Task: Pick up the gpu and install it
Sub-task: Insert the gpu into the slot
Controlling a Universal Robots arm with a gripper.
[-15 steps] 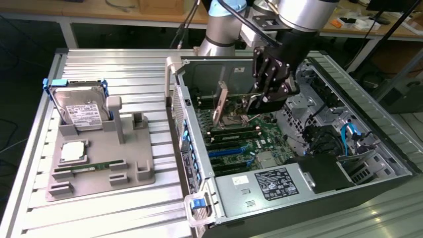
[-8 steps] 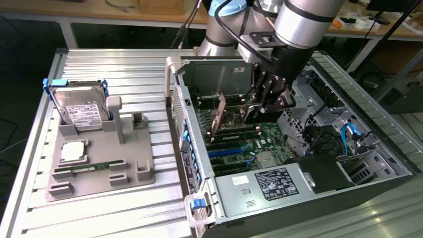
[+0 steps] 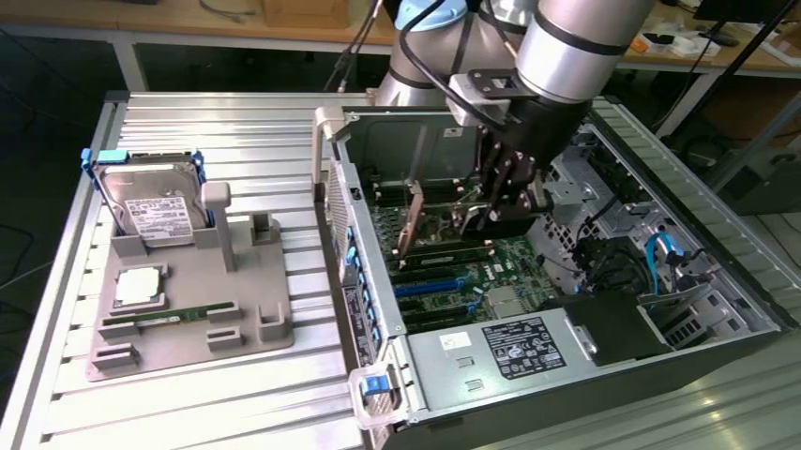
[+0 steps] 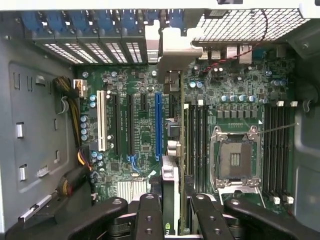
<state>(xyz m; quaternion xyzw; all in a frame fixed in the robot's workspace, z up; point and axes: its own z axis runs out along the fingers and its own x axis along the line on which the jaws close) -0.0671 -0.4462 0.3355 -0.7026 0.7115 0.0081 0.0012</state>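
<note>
- Black jointed metal fingers of the end effector are clamping the gpu from both sides, deep inside the open computer case.
- Thin, flat and dark, the gpu is standing on edge over the green motherboard. In the wrist view it is running between the long blue slot and the black memory slots.
- Whether its lower edge is touching a slot cannot be told.
- A bent silver bracket at the card's far end is sitting close to the row of blue plastic latches on the case's rear wall.
- A white slot and a square metal-framed processor socket are lying either side of that line.
- A white label with black print is showing on the grey power supply, but the writing is too small to read.
- On the exterior view's left, a ribbed aluminium bench is carrying a matt grey moulded fixture.
- A silver hard drive is leaning upright in the fixture, and its white label is showing lines of print that cannot be read.
- A square silver processor and a narrow green memory stick are lying flat in the fixture, well apart from the case.
</note>
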